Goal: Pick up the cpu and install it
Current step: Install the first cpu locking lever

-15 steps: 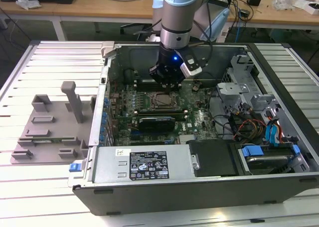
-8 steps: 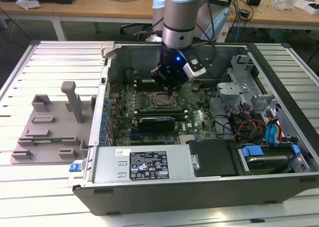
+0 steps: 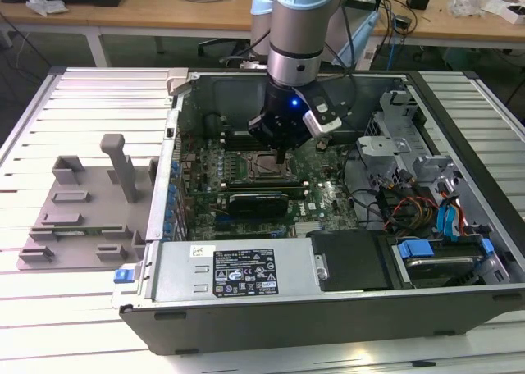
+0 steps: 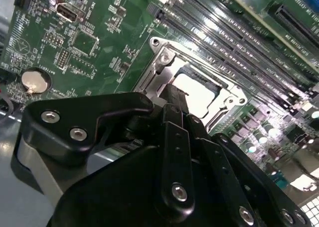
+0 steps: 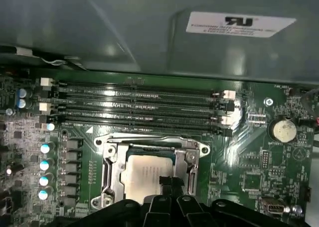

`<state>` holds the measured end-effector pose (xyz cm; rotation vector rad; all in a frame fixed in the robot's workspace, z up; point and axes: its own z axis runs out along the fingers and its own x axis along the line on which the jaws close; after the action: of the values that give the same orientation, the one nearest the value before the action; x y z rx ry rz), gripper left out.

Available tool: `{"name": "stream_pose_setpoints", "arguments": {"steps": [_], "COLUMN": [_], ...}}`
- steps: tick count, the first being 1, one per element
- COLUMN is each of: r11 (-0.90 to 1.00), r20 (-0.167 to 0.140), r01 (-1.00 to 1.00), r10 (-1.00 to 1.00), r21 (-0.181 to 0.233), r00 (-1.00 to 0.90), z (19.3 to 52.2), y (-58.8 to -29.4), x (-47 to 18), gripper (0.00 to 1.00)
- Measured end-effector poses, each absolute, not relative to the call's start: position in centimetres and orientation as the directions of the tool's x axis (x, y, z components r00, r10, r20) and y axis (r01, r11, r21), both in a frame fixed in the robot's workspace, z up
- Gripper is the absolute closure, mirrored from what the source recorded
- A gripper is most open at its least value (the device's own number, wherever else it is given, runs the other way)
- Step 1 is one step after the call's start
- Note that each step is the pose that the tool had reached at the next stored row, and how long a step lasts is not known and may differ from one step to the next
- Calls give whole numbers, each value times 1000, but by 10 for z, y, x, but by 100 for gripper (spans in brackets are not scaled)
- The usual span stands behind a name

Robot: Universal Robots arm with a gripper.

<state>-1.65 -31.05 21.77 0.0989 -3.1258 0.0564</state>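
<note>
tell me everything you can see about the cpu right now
The cpu is a small flat square chip with a shiny silver metal top plate. It lies flat inside the metal socket frame on the green motherboard, beside the row of long black memory slots. In both wrist views the gripper sits right over one edge of it, hiding part of the plate; whether the fingertips press on it cannot be told. The second wrist view shows the plate reflecting light.
</note>
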Motion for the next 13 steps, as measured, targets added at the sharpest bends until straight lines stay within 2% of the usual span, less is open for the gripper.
{"name": "stream_pose_setpoints", "arguments": {"steps": [10, 13], "r11": [997, 997], "r20": [15, 15], "r01": [-64, -64], "r10": [-63, -63], "r21": [-41, -40], "r00": [-998, -998], "z": [269, 273], "y": [-311, -311], "x": [-16, -16], "gripper": [89, 89]}}
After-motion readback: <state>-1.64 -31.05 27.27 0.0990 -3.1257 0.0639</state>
